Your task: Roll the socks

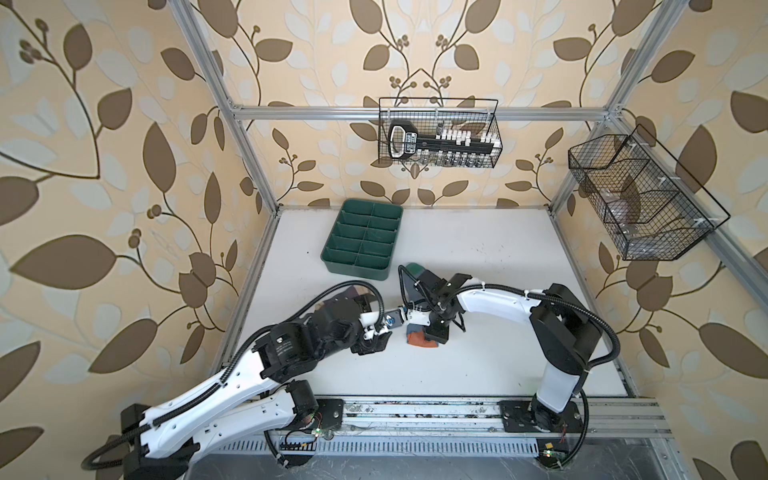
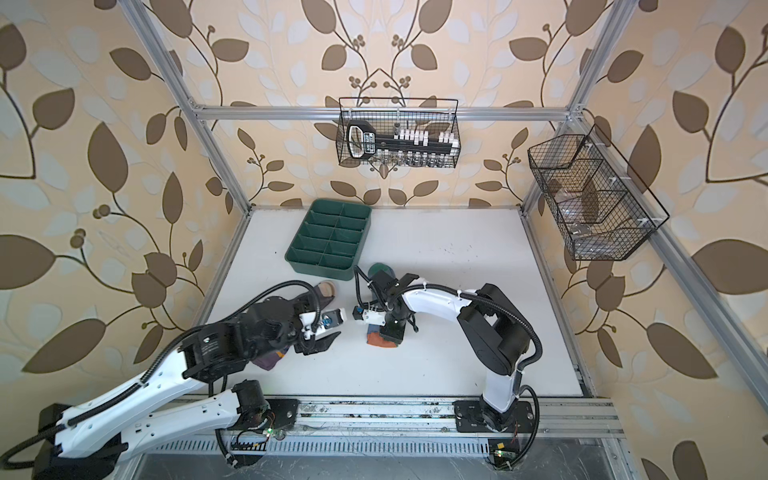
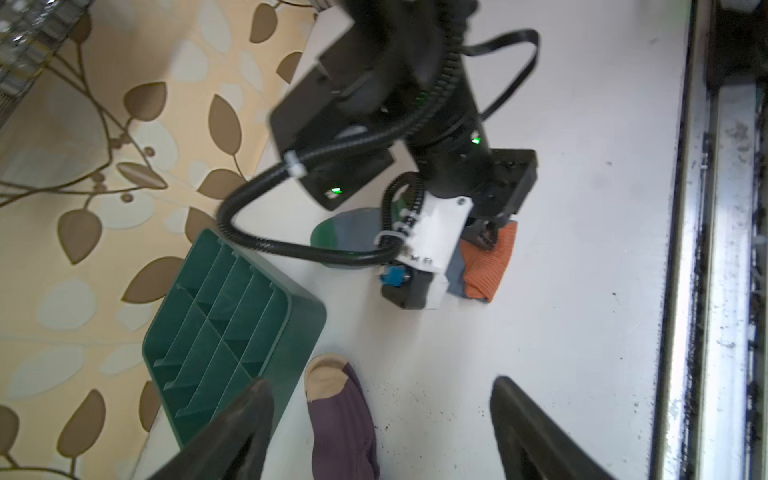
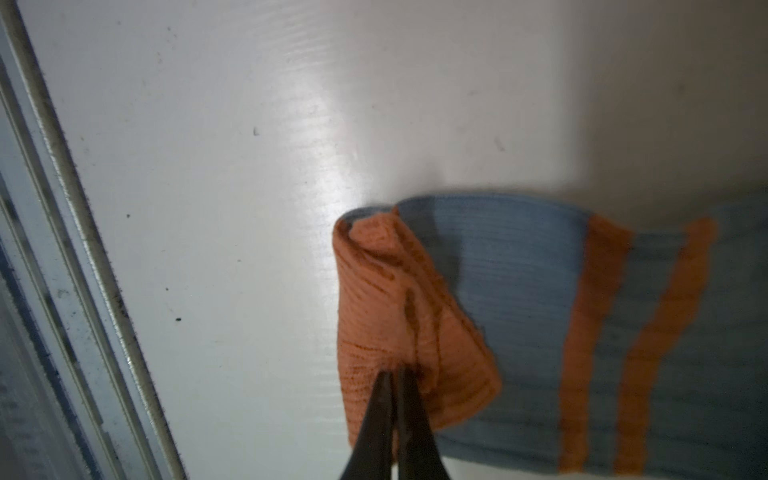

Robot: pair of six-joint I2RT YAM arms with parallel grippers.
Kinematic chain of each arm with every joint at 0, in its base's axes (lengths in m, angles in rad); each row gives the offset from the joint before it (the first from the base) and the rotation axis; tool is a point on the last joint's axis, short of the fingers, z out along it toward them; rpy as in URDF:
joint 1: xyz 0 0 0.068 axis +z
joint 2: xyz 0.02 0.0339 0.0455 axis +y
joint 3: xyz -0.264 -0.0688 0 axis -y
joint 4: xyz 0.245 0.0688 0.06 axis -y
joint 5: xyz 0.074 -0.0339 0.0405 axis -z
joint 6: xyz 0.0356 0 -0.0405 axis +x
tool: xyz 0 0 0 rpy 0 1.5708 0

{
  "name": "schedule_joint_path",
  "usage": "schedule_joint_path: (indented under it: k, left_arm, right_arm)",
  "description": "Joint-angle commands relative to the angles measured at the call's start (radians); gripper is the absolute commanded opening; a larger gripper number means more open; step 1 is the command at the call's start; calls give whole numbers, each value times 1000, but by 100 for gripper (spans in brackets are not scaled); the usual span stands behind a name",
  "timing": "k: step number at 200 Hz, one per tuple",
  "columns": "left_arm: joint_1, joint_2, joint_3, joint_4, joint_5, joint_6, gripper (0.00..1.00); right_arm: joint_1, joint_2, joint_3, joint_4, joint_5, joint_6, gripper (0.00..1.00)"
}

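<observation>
The right wrist view shows the right gripper pinching the orange cuff of the light blue sock on the table, likely to start its roll, while the left gripper hangs spread by the purple sock.

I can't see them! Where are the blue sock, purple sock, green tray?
blue sock (image 4: 519,282), right wrist view, blue part
purple sock (image 3: 340,419), left wrist view, purple part
green tray (image 1: 357,270), in a top view, wall
</observation>
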Motion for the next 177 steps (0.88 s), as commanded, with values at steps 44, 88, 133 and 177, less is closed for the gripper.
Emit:
schedule_joint_path:
  k: [44, 88, 133, 177]
  left_arm:
    - [-162, 218, -215, 488, -216, 115, 86]
    - [-164, 379, -224, 585, -185, 61, 82]
    - [-164, 529, -216, 626, -205, 34, 78]
    - [-163, 683, -183, 684, -224, 27, 68]
  right_arm:
    - [-55, 80, 93, -82, -59, -79, 0]
    - [-79, 115, 102, -75, -73, -85, 0]
    - [-98, 124, 95, -60, -83, -92, 0]
    - [-109, 126, 96, -52, -91, -95, 0]
